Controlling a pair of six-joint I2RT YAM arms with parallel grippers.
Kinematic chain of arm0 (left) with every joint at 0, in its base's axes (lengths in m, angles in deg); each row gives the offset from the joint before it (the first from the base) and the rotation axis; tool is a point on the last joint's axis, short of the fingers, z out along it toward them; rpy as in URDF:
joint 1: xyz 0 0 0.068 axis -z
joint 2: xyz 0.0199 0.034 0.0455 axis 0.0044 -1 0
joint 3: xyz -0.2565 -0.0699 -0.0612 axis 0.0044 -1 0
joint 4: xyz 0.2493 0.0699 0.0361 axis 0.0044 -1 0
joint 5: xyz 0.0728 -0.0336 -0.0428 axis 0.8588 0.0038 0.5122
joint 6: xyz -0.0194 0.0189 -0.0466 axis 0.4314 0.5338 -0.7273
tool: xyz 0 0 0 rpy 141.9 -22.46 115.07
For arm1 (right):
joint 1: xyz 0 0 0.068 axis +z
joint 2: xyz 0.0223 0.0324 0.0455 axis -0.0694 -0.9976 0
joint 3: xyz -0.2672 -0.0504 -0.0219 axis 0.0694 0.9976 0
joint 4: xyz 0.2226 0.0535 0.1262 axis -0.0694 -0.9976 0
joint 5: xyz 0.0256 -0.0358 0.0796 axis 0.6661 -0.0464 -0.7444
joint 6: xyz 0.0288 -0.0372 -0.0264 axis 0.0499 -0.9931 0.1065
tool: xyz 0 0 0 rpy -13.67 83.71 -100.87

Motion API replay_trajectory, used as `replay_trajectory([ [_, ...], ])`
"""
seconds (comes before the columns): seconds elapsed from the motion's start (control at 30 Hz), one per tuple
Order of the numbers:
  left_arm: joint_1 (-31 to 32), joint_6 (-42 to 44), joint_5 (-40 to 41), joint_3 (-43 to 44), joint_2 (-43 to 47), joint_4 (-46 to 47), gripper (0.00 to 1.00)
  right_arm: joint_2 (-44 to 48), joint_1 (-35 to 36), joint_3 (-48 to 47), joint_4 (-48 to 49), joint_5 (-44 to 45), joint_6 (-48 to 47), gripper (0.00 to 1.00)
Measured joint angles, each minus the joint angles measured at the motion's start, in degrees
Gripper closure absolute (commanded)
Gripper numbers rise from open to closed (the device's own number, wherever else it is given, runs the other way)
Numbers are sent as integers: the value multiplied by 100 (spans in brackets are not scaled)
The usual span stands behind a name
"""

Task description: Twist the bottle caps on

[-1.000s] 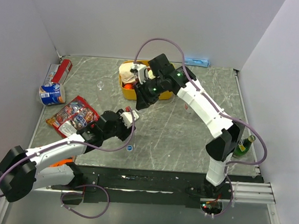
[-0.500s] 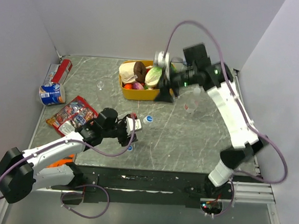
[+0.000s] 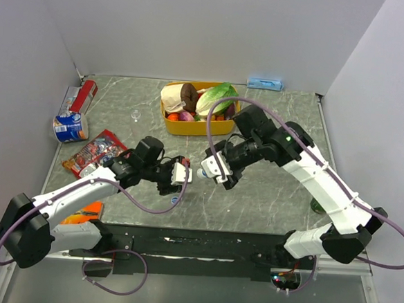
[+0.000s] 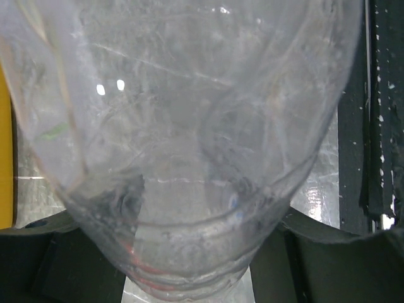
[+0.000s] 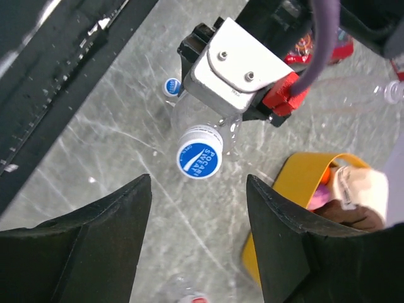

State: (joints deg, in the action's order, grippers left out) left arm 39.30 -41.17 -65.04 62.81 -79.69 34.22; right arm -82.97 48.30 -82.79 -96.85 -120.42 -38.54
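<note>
From the left wrist, the bottle (image 4: 189, 126) fills the view, its far end cut off at 12 o'clock. Behind it is the grey table, with a strip of the yellow tub at the left edge and a black rail at the right. The left tool (image 4: 189, 274) shows only as dark fingers (image 4: 57, 259) clipped at 7 and 5 o'clock.

From the right wrist, the left tool's white body hides most of that bottle. The right tool (image 5: 199, 246) has its fingers (image 5: 88, 246) cropped at 6 o'clock, and one covers part of the yellow tub (image 5: 303, 180). A clear shape (image 5: 183, 295) at 6 o'clock is too cropped to name. A second bottle (image 5: 396, 91) is a sliver at 2 o'clock.

From above, the right arm (image 3: 324, 188) hides most of a green bottle (image 3: 316, 205) at 4 o'clock.
</note>
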Motion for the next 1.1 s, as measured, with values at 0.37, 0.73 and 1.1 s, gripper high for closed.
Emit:
replay_trajectory([
  [0.37, -2, 236, -48, 254, -26, -247, 99, 7, 326, 293, 330, 111, -444, 53],
  [0.73, -24, -66, 57, 195, -2, -140, 99, -114, 306, 247, 566, 192, 343, 99],
  [1.1, 142, -2452, 1703, -444, 334, 1255, 99, -1445, -433, -931, 1344, 66, 4592, 100],
])
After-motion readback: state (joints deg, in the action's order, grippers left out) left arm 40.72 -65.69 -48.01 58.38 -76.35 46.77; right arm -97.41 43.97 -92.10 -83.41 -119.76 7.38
